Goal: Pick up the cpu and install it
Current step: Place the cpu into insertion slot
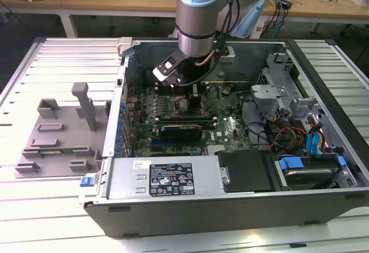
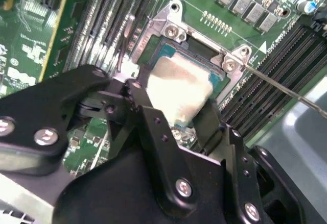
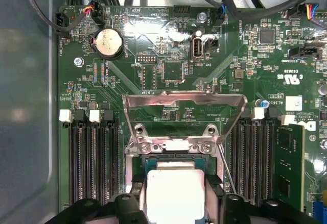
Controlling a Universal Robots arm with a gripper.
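The cpu (image 2: 179, 81) is a flat square chip with a silvery top, and my gripper (image 2: 173, 101) is shut on it, one black finger (image 2: 137, 99) on each side. It sits level at the open motherboard socket (image 2: 171, 30), low inside the metal frame; I cannot tell whether it is fully seated. In the first wrist view the cpu (image 3: 175, 188) lies between the fingers (image 3: 139, 196) just below the socket's raised load plate (image 3: 184, 101). In the exterior view the gripper (image 1: 193, 94) reaches down into the open computer case (image 1: 173, 175) over the green motherboard (image 1: 228, 129).
Memory slots (image 3: 94, 163) flank the socket, with a memory stick (image 3: 290, 168) in place on one side. A thin retention lever (image 2: 286, 89) runs beside the socket. A grey fixture plate (image 1: 57, 140) lies at the exterior view's left; drive bays and cables (image 1: 300, 138) fill the case's right.
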